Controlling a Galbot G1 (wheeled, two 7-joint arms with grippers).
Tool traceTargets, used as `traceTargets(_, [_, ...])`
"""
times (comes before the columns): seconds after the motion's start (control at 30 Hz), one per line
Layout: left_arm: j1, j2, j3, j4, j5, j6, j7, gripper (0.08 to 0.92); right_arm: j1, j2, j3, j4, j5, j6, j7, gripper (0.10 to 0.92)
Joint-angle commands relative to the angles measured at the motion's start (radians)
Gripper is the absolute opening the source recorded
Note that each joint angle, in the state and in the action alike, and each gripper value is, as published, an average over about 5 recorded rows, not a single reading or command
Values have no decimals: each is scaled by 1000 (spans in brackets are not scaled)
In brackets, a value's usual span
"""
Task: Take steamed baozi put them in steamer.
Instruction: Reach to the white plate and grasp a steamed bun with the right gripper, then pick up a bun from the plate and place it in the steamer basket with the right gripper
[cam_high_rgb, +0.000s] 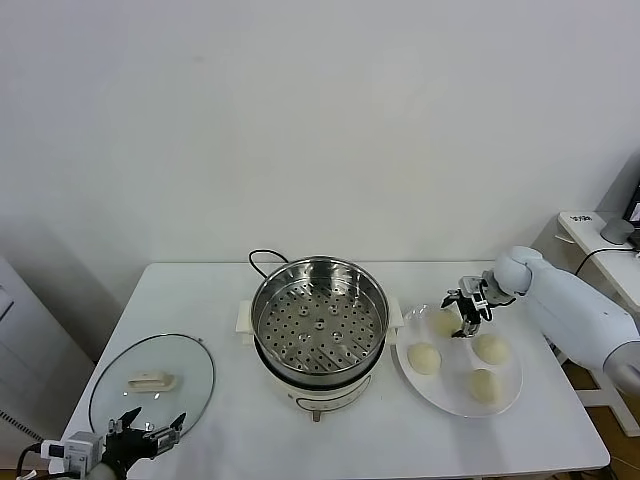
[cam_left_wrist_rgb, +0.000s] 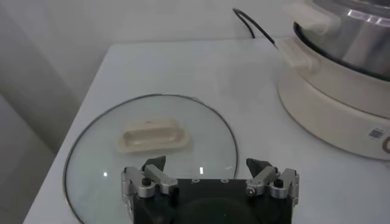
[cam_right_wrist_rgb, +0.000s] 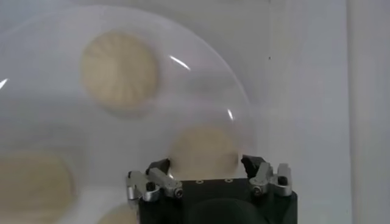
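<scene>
White tabletop beside the steamer (cam_high_rgb: 319, 322): the right gripper (cam_right_wrist_rgb: 206, 165) straddled a plate-bound baozi (cam_right_wrist_rgb: 203, 150), jaws apart, its soft dough probably demanding a gentle sidewall pinch.

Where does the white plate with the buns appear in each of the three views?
Head view: the plate lies right of the steamer, under the right gripper.
Left wrist view: not in it.
Right wrist view: the plate fills most of the picture.
Shared landmark: the right gripper.
</scene>
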Motion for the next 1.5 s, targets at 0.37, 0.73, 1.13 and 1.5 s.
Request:
traceTargets(0.37, [6, -12, 1, -11, 4, 6, -8, 823, 34, -20, -44, 49, 25, 5, -36, 518])
traceTargets(0.73, [10, -10, -1, -22, 6, 10, -15, 823, 449, -175, -337, 363, 241, 91, -90, 526])
traceTargets(1.13, [14, -12, 3, -32, 12, 10, -17, 823, 648, 45, -413, 332, 299, 393, -170, 534])
traceTargets(1.5, [28, -20, -5, -40, 17, 9, -19, 823, 608, 279, -322, 266, 191, 683, -222, 535])
